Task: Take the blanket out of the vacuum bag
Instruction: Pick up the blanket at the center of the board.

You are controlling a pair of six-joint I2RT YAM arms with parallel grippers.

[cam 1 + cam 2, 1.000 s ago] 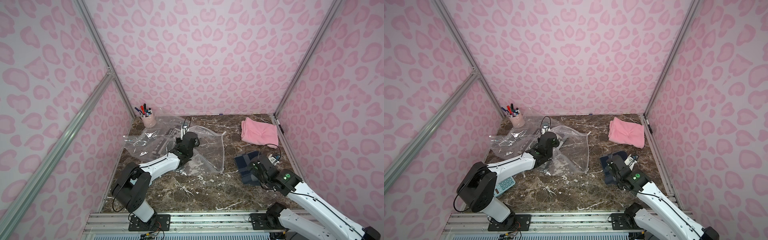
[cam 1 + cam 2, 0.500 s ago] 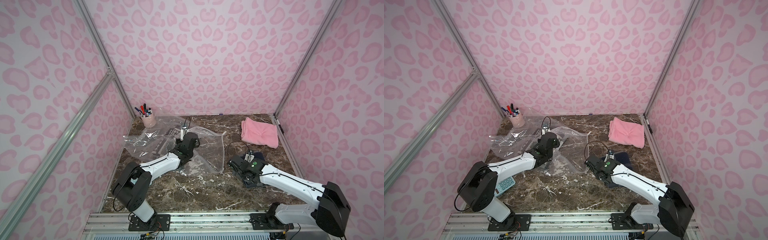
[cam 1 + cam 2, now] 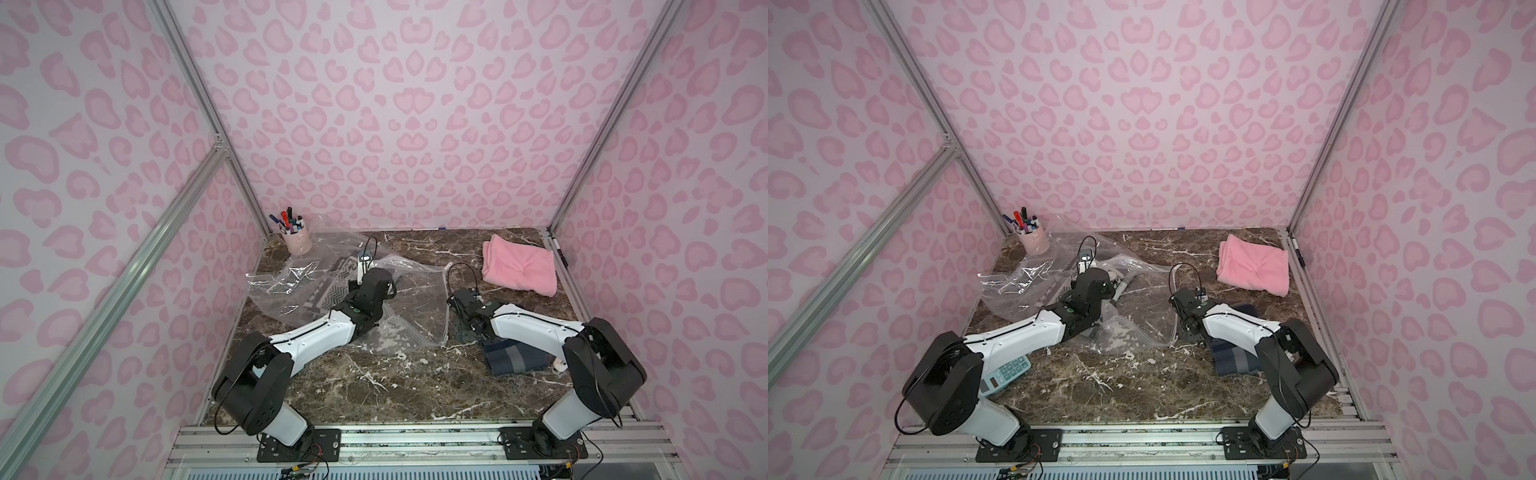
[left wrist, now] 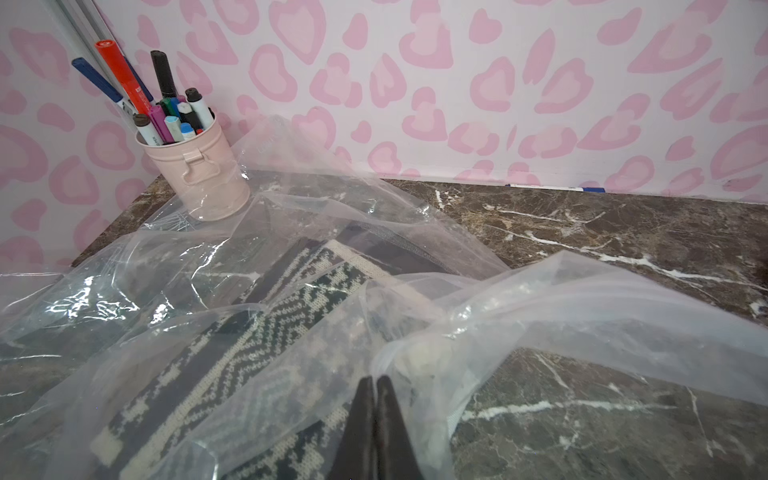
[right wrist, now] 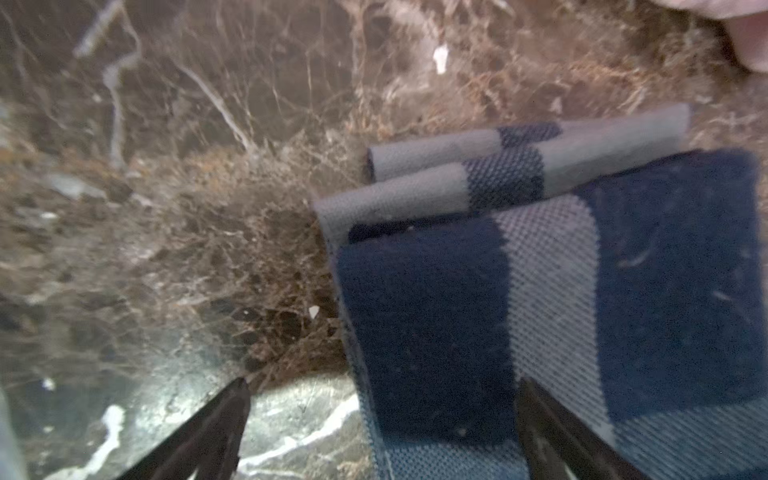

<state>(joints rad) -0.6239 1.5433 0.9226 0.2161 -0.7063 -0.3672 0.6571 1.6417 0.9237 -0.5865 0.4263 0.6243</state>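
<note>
vacuum bag (image 3: pixel 286 291): long axis upper-left to lower-right, zip edge (image 3: pixel 415 337) lower-right | left gripper (image 4: pixel 376 380): pinching its film | right gripper (image 5: pixel 384 386): spread

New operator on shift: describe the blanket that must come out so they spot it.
On the marble table, go to the pen cup in the back left corner; the clear bag sprawls beside it. The blanket lies inside: black-and-cream knit, unlike the plain pink cloth and the navy checked cloth outside.
</note>
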